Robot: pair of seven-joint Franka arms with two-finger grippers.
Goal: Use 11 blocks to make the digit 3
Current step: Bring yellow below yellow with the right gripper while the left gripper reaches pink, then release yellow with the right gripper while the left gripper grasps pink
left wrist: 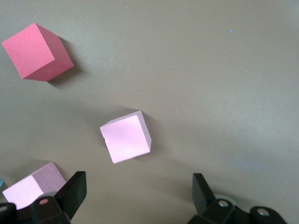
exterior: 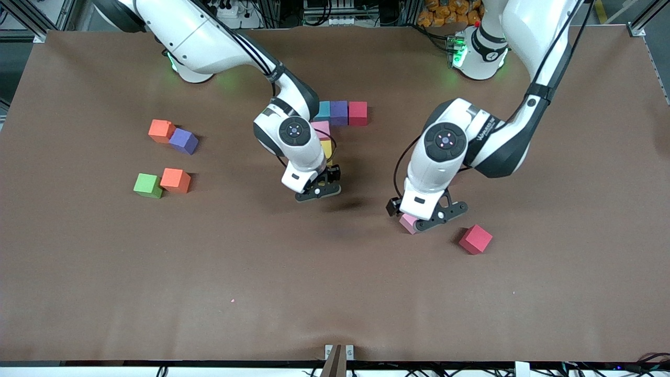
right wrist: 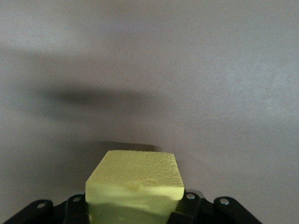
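Digit 3 (exterior: pixel 337 120), partly built at upper centre of the front view: a blue (exterior: pixel 324 110), purple (exterior: pixel 339 112) and red cube (exterior: pixel 358 113) in a touching row, with a pink (exterior: pixel 322 129) and a yellow cube (exterior: pixel 327 148) stepping down below the blue one. Right gripper (exterior: pixel 318 189), just below that column at frame centre, is clamped on a yellow block (right wrist: pixel 135 186). Left gripper (exterior: pixel 426 217), lower right of centre, jaws spread wide and holding nothing, hangs over a loose pink cube (left wrist: pixel 126 136), a loose red cube (exterior: pixel 476 239) lying near; at mid-left lie two orange cubes (exterior: pixel 160 130), a second purple cube (exterior: pixel 183 141) and a green cube (exterior: pixel 147 185).
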